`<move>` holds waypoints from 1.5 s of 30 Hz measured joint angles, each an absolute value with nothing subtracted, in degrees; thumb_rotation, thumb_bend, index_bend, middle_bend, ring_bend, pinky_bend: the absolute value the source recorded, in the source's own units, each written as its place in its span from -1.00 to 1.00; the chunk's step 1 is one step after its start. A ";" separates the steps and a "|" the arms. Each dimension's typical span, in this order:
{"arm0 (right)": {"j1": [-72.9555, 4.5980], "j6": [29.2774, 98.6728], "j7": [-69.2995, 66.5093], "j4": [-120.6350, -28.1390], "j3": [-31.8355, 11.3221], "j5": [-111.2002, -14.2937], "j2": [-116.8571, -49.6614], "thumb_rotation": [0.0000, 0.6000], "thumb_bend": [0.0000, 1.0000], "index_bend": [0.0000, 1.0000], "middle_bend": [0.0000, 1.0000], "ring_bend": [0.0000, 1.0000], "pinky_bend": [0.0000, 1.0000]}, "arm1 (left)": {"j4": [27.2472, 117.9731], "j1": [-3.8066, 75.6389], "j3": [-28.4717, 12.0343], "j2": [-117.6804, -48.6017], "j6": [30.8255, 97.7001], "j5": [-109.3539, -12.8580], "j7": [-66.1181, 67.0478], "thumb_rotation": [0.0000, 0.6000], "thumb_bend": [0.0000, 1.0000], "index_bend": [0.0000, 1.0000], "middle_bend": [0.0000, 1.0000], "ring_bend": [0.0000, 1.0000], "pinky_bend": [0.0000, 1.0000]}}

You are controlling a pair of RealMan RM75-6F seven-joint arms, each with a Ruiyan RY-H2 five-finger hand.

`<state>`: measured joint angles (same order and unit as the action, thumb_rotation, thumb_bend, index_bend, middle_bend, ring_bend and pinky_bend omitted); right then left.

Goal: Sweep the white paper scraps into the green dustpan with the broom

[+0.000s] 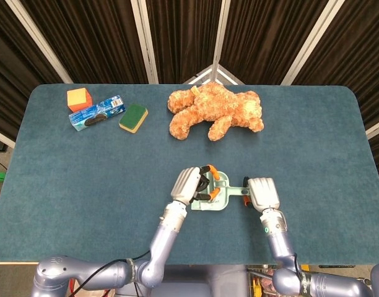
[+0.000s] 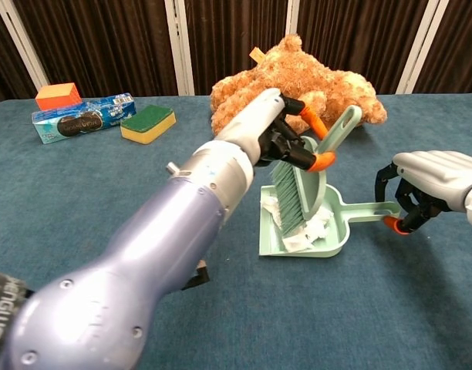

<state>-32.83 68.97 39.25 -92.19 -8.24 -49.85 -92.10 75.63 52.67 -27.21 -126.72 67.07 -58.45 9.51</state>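
White paper scraps (image 2: 305, 231) are seen lying inside the green dustpan (image 2: 267, 231), which rests flat on the blue table (image 1: 84, 179) near its middle. The bristles of the broom (image 2: 294, 202) are planted among the scraps within the pan, with the handle tilted up and to the right. The broom handle is clamped in the fingers of the left hand (image 2: 286, 131), directly above the pan. The dustpan's handle is gripped at its end by the curled fingers of the right hand (image 2: 429, 189), to the right of the pan. A brown teddy bear (image 1: 214, 111) is noted lying further back on the table. At the far left corner are grouped an orange block (image 1: 78, 98), a blue biscuit packet (image 1: 96, 112) and a green-and-yellow sponge (image 1: 134, 117), well apart from the pan.
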 measured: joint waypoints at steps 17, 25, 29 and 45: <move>-32.56 69.83 39.85 -93.96 -8.36 -49.63 -90.71 1.00 -0.08 0.21 0.64 0.59 0.59 | 72.89 53.69 -29.79 -129.50 68.94 -62.09 6.78 1.00 0.18 0.56 1.00 1.00 1.00; -32.67 69.93 40.41 -93.54 -8.12 -49.31 -91.52 1.00 -0.08 0.21 0.64 0.59 0.59 | 77.98 52.31 -30.56 -127.32 69.43 -62.66 6.25 1.00 0.18 0.56 1.00 1.00 1.00; -32.61 70.21 40.67 -93.73 -7.88 -49.47 -91.77 1.00 -0.08 0.21 0.64 0.59 0.59 | 81.76 51.20 -30.08 -124.12 69.63 -63.31 7.91 1.00 0.18 0.56 1.00 1.00 1.00; -32.19 71.63 43.02 -95.44 -7.30 -48.40 -92.14 1.00 -0.08 -0.53 0.64 0.59 0.59 | 93.56 43.53 -22.63 -99.10 66.90 -63.39 20.88 1.00 0.18 0.56 1.00 1.00 1.00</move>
